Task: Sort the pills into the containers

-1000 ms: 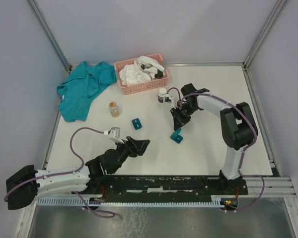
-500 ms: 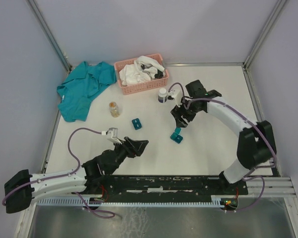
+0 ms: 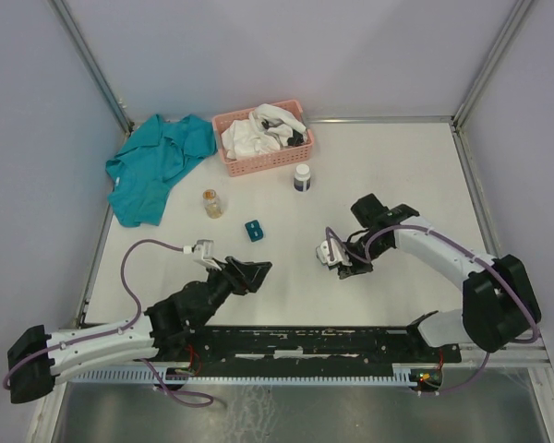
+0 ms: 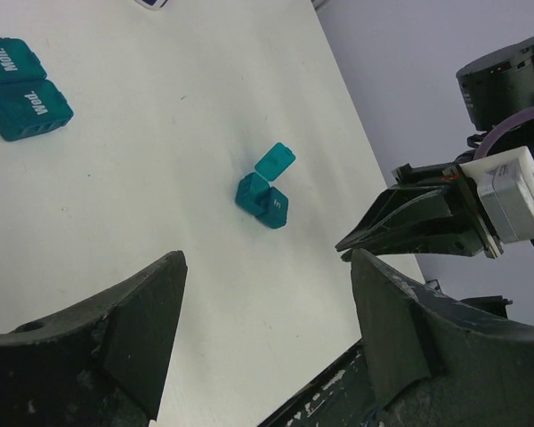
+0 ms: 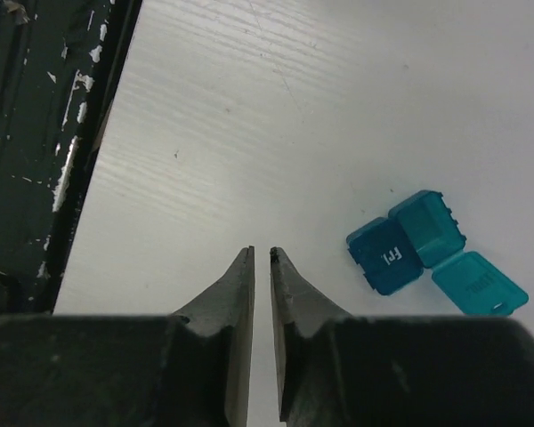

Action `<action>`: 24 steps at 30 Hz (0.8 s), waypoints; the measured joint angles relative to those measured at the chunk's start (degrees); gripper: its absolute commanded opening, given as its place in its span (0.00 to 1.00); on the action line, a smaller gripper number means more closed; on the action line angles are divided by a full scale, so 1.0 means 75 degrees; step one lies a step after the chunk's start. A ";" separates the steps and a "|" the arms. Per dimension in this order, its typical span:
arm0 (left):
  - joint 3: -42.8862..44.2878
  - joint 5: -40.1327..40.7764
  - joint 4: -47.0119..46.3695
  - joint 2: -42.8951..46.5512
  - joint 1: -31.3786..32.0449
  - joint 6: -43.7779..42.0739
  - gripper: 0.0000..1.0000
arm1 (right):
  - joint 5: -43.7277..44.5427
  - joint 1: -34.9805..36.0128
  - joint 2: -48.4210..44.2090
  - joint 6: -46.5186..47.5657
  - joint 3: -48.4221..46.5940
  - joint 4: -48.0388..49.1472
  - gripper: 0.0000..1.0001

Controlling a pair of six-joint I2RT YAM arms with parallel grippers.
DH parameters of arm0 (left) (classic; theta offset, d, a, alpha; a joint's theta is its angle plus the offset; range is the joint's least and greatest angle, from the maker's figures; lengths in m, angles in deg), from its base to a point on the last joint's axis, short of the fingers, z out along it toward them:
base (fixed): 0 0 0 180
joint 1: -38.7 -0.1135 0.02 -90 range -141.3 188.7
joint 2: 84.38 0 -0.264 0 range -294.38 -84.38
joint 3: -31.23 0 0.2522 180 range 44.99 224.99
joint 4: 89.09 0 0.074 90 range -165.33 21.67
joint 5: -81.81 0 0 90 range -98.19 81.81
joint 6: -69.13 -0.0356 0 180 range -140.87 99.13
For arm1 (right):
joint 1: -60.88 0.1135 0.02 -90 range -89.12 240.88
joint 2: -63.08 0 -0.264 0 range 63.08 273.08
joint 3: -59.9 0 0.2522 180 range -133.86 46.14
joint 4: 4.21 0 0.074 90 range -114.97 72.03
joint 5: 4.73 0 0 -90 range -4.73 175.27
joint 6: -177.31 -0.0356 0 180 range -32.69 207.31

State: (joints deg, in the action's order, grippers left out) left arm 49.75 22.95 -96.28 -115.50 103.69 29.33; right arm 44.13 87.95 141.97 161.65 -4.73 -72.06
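Left hand [image 4: 265, 276] wide, right hand [image 5: 262, 256] near-closed.

A pink lattice plastic basket [image 3: 258, 164] is set at the back of the white table [image 3: 397, 185], with a crumpled teal cloth [image 3: 157, 171] left of it and a white round bottle [image 3: 302, 177] before it. A small amber jar [image 3: 212, 203] is placed left of the bottle. One teal square plastic box [image 3: 253, 231] is set before them, and a second teal box [image 4: 262, 197] right of that.

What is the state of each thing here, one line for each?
Left gripper: open, empty.
Right gripper: almost shut, empty.
Container near right gripper: one lid open.
Other container: lids shut.
White bottle: upright, capped.
Amber jar: upright.
Pink basket: holds white cloth.
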 measured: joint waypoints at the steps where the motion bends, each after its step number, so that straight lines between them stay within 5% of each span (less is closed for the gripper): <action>1: -0.0032 0.0000 0.0032 0.0003 0.0000 0.0000 0.81 | 0.0076 0.0143 0.0067 0.0137 0.0020 0.0119 0.17; 24: -0.0061 0.0026 0.0705 0.0446 0.0000 0.0003 0.81 | 0.2693 0.1355 0.1603 -0.1035 0.0099 0.2241 0.10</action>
State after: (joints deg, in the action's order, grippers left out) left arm 49.29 23.14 -90.99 -112.15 103.69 29.35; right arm 64.32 98.12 153.99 153.90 -3.99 -55.25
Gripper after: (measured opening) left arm 0.812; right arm 0.102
